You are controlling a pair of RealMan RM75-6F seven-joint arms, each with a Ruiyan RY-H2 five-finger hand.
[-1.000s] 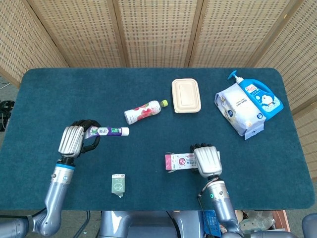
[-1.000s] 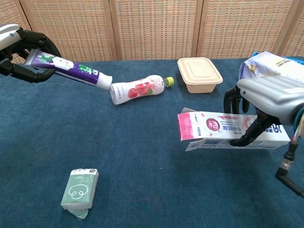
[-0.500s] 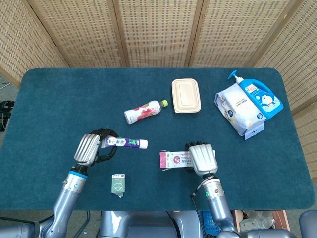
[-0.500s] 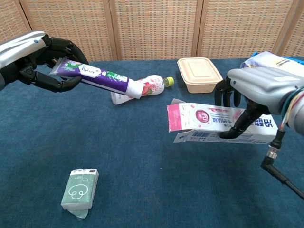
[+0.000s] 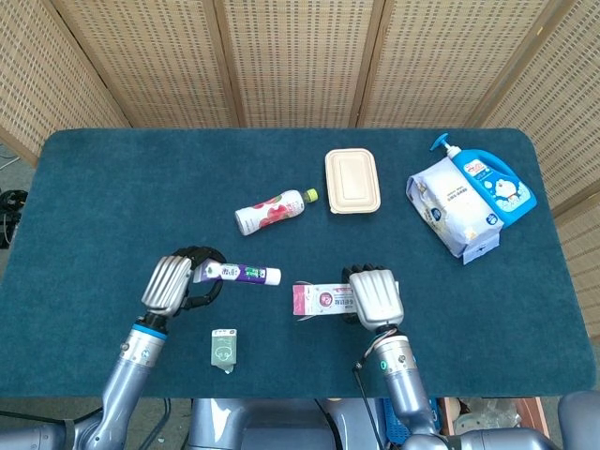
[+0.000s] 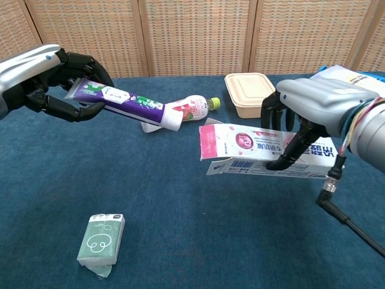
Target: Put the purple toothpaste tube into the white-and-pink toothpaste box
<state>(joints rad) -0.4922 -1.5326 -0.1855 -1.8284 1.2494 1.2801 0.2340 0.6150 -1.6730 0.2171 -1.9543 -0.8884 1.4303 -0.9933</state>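
Holding the toothpaste tube by its flat tail, the left robot hand sits at the upper left of the chest view, fingers curled around the purple body so the white cap points toward frame centre, raised clear of the blue surface. Opposite it, the right robot hand grips the toothpaste box from above at the centre right, fingers wrapped over its long side, with the pink end and its opened flap facing left toward the cap. From the head view the tube and the box lie nearly end to end in the lower middle of the frame, near each other but not touching, the tube slightly higher in the picture. By my reading the alignment step is in hand: both things are lifted and being brought mouth to cap. Next, I judge, the cap must be levelled with the open end and slid in along the box's length, while the flap is kept from folding across the mouth
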